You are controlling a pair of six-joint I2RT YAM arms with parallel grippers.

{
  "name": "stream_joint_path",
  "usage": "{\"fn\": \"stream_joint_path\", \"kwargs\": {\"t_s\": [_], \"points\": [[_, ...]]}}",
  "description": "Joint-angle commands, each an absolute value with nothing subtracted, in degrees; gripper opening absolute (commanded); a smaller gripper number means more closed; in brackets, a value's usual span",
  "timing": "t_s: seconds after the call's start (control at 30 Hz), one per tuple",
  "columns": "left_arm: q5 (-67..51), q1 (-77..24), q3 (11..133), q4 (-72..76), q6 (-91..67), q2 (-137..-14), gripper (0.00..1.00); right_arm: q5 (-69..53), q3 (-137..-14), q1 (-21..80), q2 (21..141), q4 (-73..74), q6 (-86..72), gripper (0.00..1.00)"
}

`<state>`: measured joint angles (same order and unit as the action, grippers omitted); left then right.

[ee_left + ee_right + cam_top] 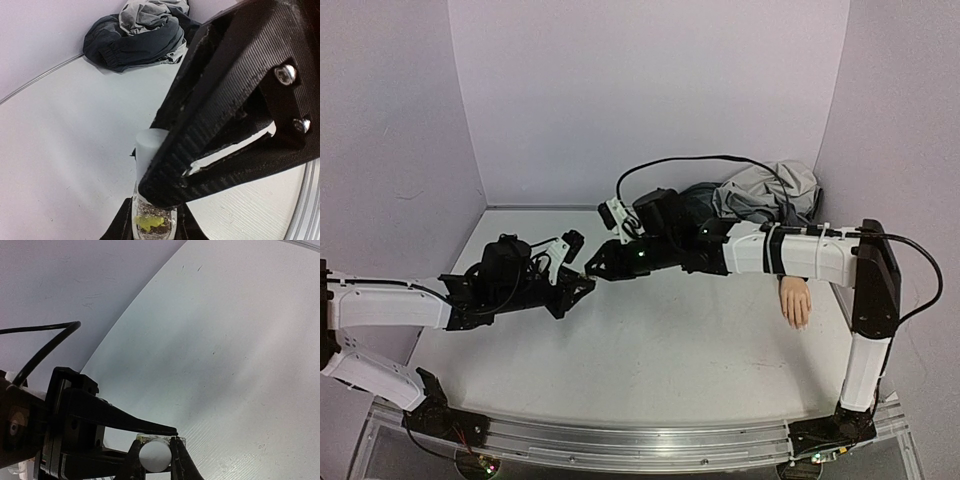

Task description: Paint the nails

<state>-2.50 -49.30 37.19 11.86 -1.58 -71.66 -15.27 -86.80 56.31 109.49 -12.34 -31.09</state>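
Top external view: the left gripper (582,286) pinches a bottle (150,221) while the right gripper (591,268) pinches its white cap (154,456). The nails (798,322), on a mannequin hand (795,298), lie well apart, far right.

- Back wall (650,90) comes up plain pale lilac, flat and evenly lit.
- Left wall (380,130) and right wall (910,120) angle in, same lilac, meeting the back one in soft vertical corners.
- White desk (670,350) fills the bottom of this booth, matte, running up to all three walls.
- Light is soft and diffuse, and only faint grey shadows lie on the desk.
- Up close, the desk surface shows fine ridged lines and a few tiny specks.
- A silver metal rail (640,445) runs along the desk's near edge.
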Motion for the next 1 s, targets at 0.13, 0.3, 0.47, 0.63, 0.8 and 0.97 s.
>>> {"fn": "stream_joint_path", "kwargs": {"t_s": [0.13, 0.3, 0.47, 0.63, 0.8, 0.97], "points": [[-37.42, -46.76, 42.46, 15.75, -3.22, -70.96, 0.0, -35.25, -80.34, 56.69, 102.94, -17.84, -13.51, 0.0], [-73.51, -43.96, 46.6, 16.09, -6.15, -75.06, 0.0, -64.19, -75.66, 56.87, 101.08, -17.55, -3.35, 0.0], [-76.73, -43.69, 47.56, 16.17, -8.85, -77.04, 0.0, -62.74, -73.64, 58.61, 98.65, -16.79, -1.23, 0.0], [-65.77, -43.67, 46.31, 16.17, -7.77, -74.69, 0.0, -56.78, -73.84, 58.57, 96.95, -16.7, -2.71, 0.0], [-34.04, -43.75, 40.71, 15.39, -2.44, -68.4, 0.0, -33.14, -73.81, 58.09, 94.59, -16.52, -8.41, 0.39], [-8.02, -45.3, 37.35, 15.29, -1.19, -65.15, 0.0, -21.49, -74.49, 56.57, 94.24, -16.54, -16.2, 0.62]]}}
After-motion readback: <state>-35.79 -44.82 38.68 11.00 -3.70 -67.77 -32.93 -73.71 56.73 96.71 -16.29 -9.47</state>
